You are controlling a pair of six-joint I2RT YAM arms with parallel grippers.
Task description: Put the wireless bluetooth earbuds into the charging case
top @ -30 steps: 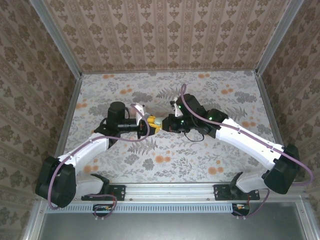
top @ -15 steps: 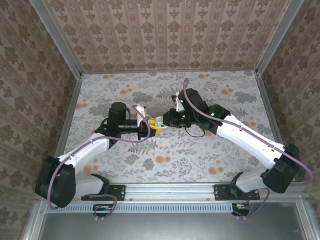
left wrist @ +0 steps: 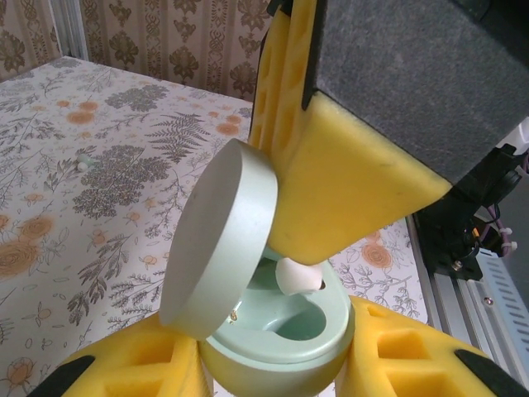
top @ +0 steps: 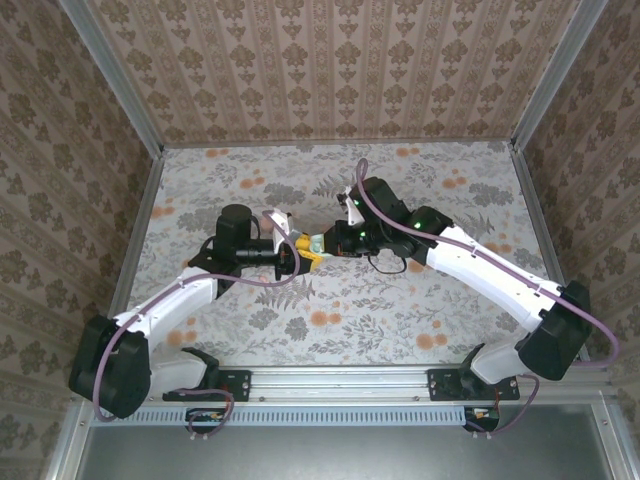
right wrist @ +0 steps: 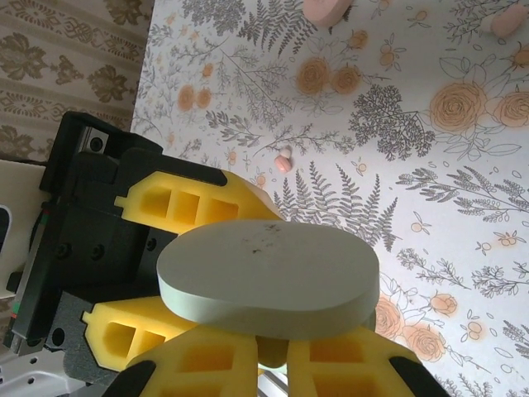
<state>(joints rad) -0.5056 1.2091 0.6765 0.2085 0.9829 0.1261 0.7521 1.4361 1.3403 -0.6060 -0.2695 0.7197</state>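
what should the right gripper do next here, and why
Probably ease the right gripper a little deeper into the open pale-green oval plastic case: the small white earbud it pinches sits over a socket but looks not fully seated, and the left gripper grips the case.

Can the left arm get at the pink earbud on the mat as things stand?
Probably not: the left gripper has its jaws shut on the open charging case; the pink earbud itself lies uncovered.
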